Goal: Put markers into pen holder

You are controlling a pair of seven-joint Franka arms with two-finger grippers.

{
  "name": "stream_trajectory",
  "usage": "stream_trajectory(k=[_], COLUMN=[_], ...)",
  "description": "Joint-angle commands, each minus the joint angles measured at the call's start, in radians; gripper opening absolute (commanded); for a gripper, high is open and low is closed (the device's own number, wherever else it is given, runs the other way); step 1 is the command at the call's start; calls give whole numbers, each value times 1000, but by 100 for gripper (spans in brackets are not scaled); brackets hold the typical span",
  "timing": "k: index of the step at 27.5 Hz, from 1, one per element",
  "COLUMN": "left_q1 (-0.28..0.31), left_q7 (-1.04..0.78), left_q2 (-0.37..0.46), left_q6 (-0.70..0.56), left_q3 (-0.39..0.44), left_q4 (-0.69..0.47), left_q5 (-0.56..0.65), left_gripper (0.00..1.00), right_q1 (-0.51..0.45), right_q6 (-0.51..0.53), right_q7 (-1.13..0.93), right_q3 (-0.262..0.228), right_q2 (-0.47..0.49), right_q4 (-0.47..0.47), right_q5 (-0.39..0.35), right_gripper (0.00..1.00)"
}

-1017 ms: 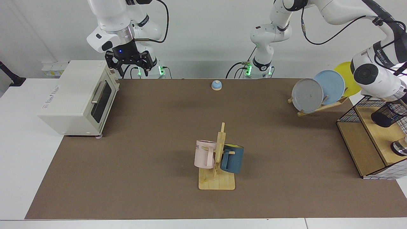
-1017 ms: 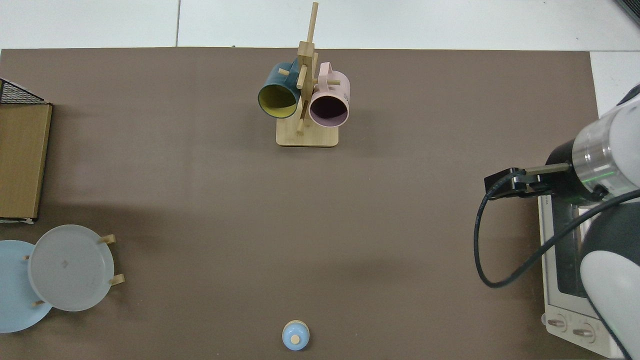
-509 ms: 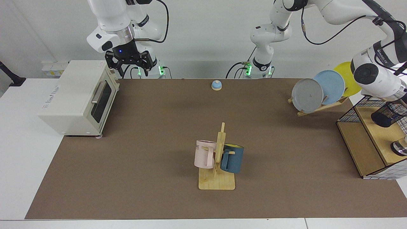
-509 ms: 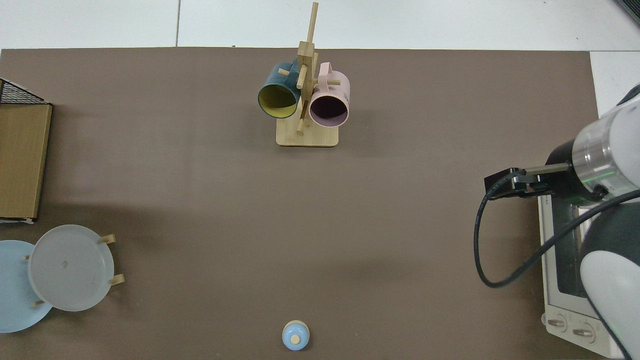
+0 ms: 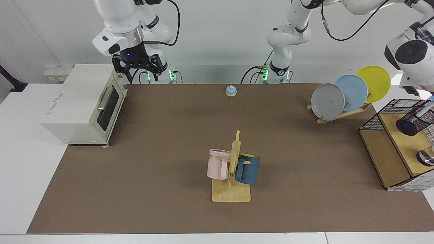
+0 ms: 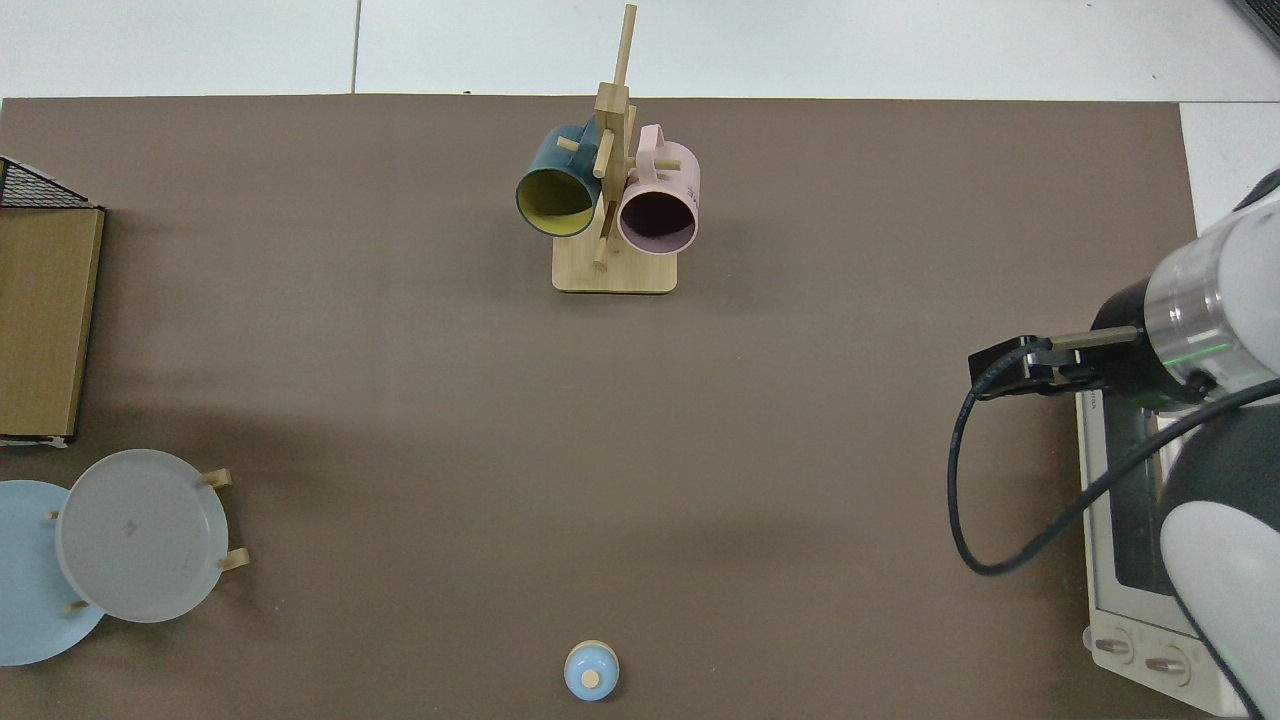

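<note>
Clearly readable writing is scarce: the toaster oven (image 5: 83,103) at the left of the facing view carries a small logo on its side, too fine to read, and the pink mug (image 5: 218,164) shows a few dark letters near its rim that cannot be made out.

At the far right edge of the facing view, the pen holder (image 5: 414,121) stands tilted on the wooden shelf of the wire basket (image 5: 386,123). Just above it hangs the left arm's wrist; the left hand (image 5: 428,101) is mostly cut off by the frame edge, so I cannot tell whether it is open or closed. A white marker with a blue end stands in the pen holder.

At upper left the right hand (image 5: 138,68) waits above the oven's back corner, fingers spread and empty.

Mid-tabletop (image 5: 169,142), a wooden mug tree (image 5: 233,173) carries the pink mug and a dark blue mug (image 5: 247,168). A small blue bell (image 5: 231,90) sits near the far edge. Right of it, a rack (image 5: 342,114) holds grey, blue and yellow plates (image 5: 352,92).
</note>
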Motion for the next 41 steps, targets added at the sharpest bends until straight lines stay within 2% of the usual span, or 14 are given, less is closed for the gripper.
stream_trajectory(k=[1,6,9,13,21,30,37,41], left_q1=[-63,-81,-89,-100,-118,-192,-192,-192], left_q7=[26,25,15,-37,-297,-698,-859,-997], left_q2=[-56,-105,-137,-161,-185,-214,-227,-234], left_q6=[-88,-169,-207,-272,-422,-562,-603,-609], left_q3=[5,-5,-25,-38,-47,-76,-90,-104], left_q4=[22,56,63,65,65,53,42,39], left_q5=[-79,-220,-296,-398,-652,-783,-916,-932], left_gripper=[84,90,99,100,100,100,100,100], right_q1=[-16,-16,-16,-16,-16,-16,-16,-16], right_q6=[27,27,27,27,27,27,27,27], right_q7=[15,15,15,15,15,15,15,15], right_q3=[7,9,7,9,9,7,9,7], right_q2=[-12,-12,-12,-12,-12,-12,-12,-12], right_q4=[-21,-21,-21,-21,-21,-21,-21,-21], right_q5=[20,20,20,20,20,20,20,20], right_gripper=[99,99,99,99,99,99,99,99])
